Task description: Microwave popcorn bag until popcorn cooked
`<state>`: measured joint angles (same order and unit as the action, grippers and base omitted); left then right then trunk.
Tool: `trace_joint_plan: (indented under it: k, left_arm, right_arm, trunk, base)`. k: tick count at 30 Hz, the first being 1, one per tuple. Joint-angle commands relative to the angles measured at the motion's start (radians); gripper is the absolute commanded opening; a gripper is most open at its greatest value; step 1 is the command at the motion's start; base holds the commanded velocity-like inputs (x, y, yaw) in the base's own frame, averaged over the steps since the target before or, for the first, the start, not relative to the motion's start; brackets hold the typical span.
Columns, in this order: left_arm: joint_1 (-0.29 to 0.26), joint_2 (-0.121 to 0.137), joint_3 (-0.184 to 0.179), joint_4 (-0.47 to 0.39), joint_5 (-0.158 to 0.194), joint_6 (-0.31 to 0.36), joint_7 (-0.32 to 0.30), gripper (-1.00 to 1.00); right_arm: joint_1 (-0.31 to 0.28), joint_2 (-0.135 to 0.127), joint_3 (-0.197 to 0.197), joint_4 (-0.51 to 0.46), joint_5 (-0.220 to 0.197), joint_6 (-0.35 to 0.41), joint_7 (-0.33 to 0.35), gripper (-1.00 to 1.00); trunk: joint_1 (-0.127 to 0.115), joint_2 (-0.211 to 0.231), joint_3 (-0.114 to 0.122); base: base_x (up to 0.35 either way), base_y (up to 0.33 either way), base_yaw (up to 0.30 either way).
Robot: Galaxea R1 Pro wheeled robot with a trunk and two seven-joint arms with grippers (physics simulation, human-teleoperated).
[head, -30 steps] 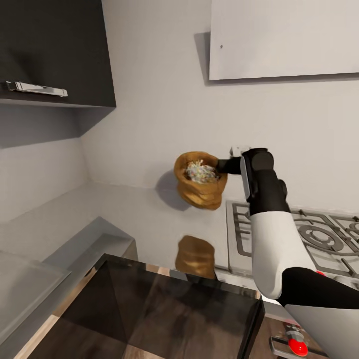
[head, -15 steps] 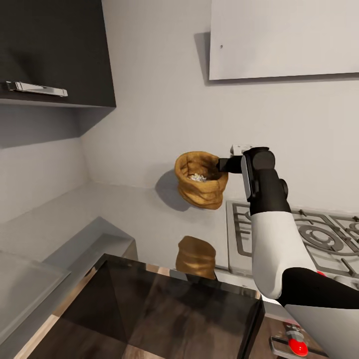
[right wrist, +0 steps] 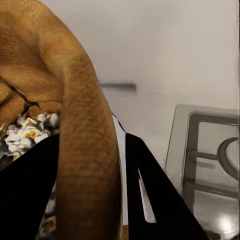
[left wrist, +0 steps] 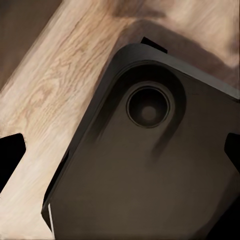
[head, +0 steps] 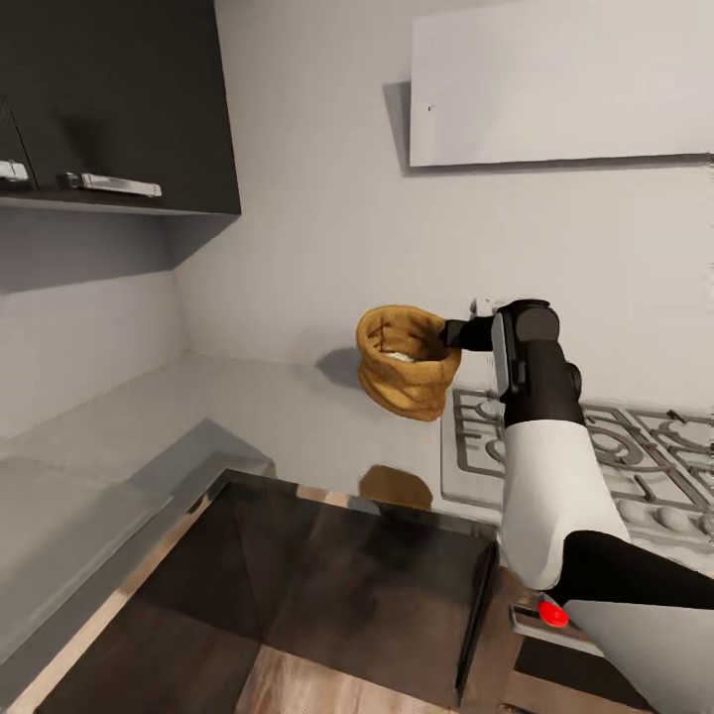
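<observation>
One popcorn bag [head: 407, 361] hangs in the air above the grey countertop [head: 248, 407], held at its 3 o'clock rim by the right gripper [head: 458, 334]. In the right wrist view the two dark fingers [right wrist: 150, 195] clench the bag's rolled rim [right wrist: 87, 165] between them, and white popped kernels [right wrist: 27, 131] show inside the bag. At 4 o'clock from the bag lies one gas hob [head: 585, 456] with grey grates. One white hood [head: 560, 84] hangs at 1 o'clock, and dark wall cabinets [head: 119, 99] sit at 10 o'clock with two steel handles. The left gripper's state cannot be told; the left wrist view shows wood floor [left wrist: 55, 100] and a dark rounded body [left wrist: 150, 165].
</observation>
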<state>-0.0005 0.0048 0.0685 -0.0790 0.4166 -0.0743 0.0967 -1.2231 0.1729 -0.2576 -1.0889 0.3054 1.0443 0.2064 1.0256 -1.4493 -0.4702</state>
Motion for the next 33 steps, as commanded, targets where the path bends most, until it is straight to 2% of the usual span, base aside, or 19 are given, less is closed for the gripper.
trace_joint_plan:
  k: [1,4,13,18,25,27,32,33]
  left_arm:
    - [0.0,0.0,0.007,-0.001,-0.004,-0.001,0.001,1.0]
    - [-0.001,0.0,0.005,-0.001,-0.004,-0.001,0.001,1.0]
    - [-0.001,0.0,0.007,-0.001,-0.004,-0.001,0.001,1.0]
    - [0.0,0.0,0.007,0.0,-0.004,-0.001,0.002,1.0]
    - [0.0,0.0,0.008,0.001,-0.004,-0.002,0.002,1.0]
    - [0.0,0.0,0.007,0.001,-0.004,-0.002,0.002,1.0]
    - [0.0,0.0,0.008,0.001,-0.004,-0.002,0.002,1.0]
    - [0.0,0.0,0.007,0.001,-0.004,-0.002,0.002,1.0]
  right_arm:
    - [-0.001,0.002,-0.02,-0.001,0.008,0.003,0.01,-1.0]
    - [-0.001,0.002,-0.041,-0.002,0.011,0.003,0.006,-1.0]
    - [-0.001,0.002,-0.044,0.001,0.016,0.003,-0.008,-1.0]
    - [-0.001,0.002,-0.046,0.09,0.017,0.003,-0.047,-1.0]
    - [-0.001,0.002,-0.046,0.107,0.018,0.003,-0.061,-1.0]
    - [-0.001,-0.015,-0.046,0.107,0.017,0.003,-0.063,-1.0]
    - [-0.001,-0.026,-0.046,0.107,0.018,0.003,-0.065,-1.0]
    - [-0.001,-0.035,-0.046,0.107,0.017,0.003,-0.065,-1.0]
  trunk:
    - [-0.001,-0.001,-0.001]
    - [-0.001,-0.001,-0.001]
    - [-0.001,-0.001,-0.001]
    - [-0.001,-0.001,-0.001]
    - [-0.001,-0.001,-0.001]
    - [-0.001,-0.001,-0.001]
    - [-0.001,-0.001,-0.001]
    - [-0.001,-0.001,-0.001]
  base:
    - [-0.343,0.0,0.0]
    - [-0.344,0.0,0.0]
    - [-0.345,0.0,0.0]
    - [-0.345,0.0,0.0]
    - [-0.345,0.0,-0.082]
    - [-0.345,0.0,-0.244]
    - [-0.345,0.0,-0.253]
    - [-0.345,0.0,-0.255]
